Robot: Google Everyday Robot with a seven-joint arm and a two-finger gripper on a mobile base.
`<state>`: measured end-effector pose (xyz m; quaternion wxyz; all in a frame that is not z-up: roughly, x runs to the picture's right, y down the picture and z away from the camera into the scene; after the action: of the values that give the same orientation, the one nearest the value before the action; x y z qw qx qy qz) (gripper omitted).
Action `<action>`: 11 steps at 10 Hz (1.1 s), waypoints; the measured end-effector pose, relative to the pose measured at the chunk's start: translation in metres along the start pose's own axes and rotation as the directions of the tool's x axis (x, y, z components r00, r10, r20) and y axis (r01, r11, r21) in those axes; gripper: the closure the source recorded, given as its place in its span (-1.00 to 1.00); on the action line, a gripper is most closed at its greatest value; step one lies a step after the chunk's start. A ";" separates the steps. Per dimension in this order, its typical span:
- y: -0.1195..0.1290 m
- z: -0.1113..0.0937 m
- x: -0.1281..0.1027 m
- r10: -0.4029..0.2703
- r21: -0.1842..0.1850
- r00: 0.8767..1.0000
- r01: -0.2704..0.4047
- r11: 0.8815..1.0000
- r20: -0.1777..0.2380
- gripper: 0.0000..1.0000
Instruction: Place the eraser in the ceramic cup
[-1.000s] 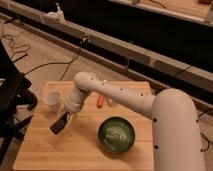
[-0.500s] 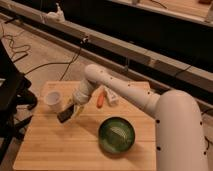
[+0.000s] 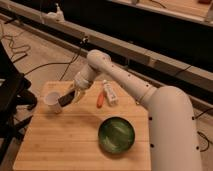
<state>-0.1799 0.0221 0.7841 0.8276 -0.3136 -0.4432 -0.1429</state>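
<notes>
The white ceramic cup stands near the left edge of the wooden table. Just right of its rim, the flat black eraser hangs tilted above the table. My gripper is shut on the eraser's upper right end, at the tip of the white arm that reaches in from the right. The eraser's lower end almost meets the cup; whether they touch I cannot tell.
A green glazed bowl sits right of centre on the table. An orange carrot-like piece and a small white tube lie behind the bowl. A dark chair stands left of the table, with cables on the floor beyond.
The arm has swung up and slightly right, carrying the eraser from low over the table to just beside the cup's rim. The cup and bowl have stayed put.
</notes>
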 end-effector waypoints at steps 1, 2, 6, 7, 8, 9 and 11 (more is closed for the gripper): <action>-0.015 0.002 -0.003 -0.006 0.016 1.000 0.006 1.000 0.007 1.00; -0.028 0.005 -0.006 -0.011 0.028 1.000 0.010 1.000 0.015 1.00; -0.067 0.035 -0.010 -0.021 0.024 0.999 0.020 1.000 0.044 1.00; -0.071 0.046 -0.008 -0.018 0.003 0.999 0.018 1.000 0.043 1.00; -0.073 0.055 -0.007 -0.015 -0.015 0.999 0.015 1.000 0.041 1.00; -0.076 0.067 -0.007 -0.013 -0.043 0.999 0.015 0.999 0.037 0.94; -0.081 0.079 -0.011 -0.015 -0.074 0.999 0.017 0.997 0.032 0.58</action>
<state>-0.2788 0.0110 0.8396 0.8072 -0.3427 -0.4529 -0.1609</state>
